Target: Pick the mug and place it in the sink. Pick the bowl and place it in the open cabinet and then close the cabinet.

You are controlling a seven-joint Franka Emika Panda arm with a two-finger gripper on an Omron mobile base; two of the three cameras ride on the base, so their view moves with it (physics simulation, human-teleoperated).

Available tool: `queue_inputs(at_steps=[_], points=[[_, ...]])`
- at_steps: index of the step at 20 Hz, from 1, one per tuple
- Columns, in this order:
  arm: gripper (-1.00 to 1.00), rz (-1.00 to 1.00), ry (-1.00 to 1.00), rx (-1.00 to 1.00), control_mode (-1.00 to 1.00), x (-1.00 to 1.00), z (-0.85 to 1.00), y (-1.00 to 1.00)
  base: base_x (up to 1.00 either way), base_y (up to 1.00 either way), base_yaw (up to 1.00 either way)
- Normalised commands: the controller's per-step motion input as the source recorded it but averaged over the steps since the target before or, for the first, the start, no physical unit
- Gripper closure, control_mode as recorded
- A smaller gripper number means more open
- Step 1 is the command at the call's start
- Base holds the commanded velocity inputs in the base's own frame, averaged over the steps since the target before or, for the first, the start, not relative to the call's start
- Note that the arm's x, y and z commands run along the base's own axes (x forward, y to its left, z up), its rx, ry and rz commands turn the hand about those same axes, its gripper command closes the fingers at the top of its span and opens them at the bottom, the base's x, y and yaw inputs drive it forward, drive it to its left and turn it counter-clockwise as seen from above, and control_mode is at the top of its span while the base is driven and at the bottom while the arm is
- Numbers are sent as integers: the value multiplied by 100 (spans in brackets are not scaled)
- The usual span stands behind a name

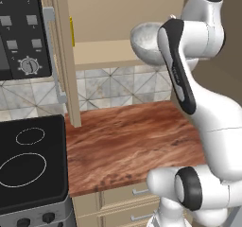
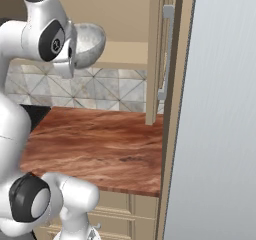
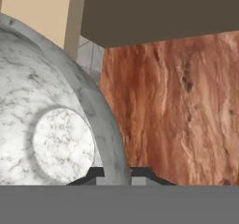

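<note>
The mottled grey-white bowl (image 1: 144, 41) (image 2: 90, 44) hangs in the air at the front edge of the open cabinet's shelf (image 1: 104, 53) (image 2: 125, 54), high above the counter. In the hand view my gripper (image 3: 116, 176) is shut on the bowl's rim, and the bowl (image 3: 51, 125) fills the left half of that view. The cabinet doors (image 1: 61, 56) (image 2: 162, 54) stand swung open on either side. My own arm hides the fingers in both base views. The mug and the sink are out of view.
A wooden counter (image 1: 127, 141) (image 2: 95, 144) lies below the bowl, with a tiled backsplash (image 1: 113, 86) behind it. A black cooktop (image 1: 28, 164) and a dark control panel (image 1: 23, 32) sit to the left. Beige drawers (image 1: 132, 193) are under the counter. A tall grey panel (image 2: 220, 134) stands on the right.
</note>
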Motion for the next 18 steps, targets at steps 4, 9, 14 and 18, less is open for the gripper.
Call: queue_inputs(at_steps=[4, 9, 14, 18], points=[[100, 0, -1, 2, -100, 94, -1, 1, 0, 0, 0], [100, 0, 0, 3, -100, 93, 0, 2, 0, 0, 0], [100, 0, 0, 3, -100, 90, 0, 2, 0, 0, 0], [100, 0, 0, 2, -100, 83, 0, 2, 0, 0, 0]])
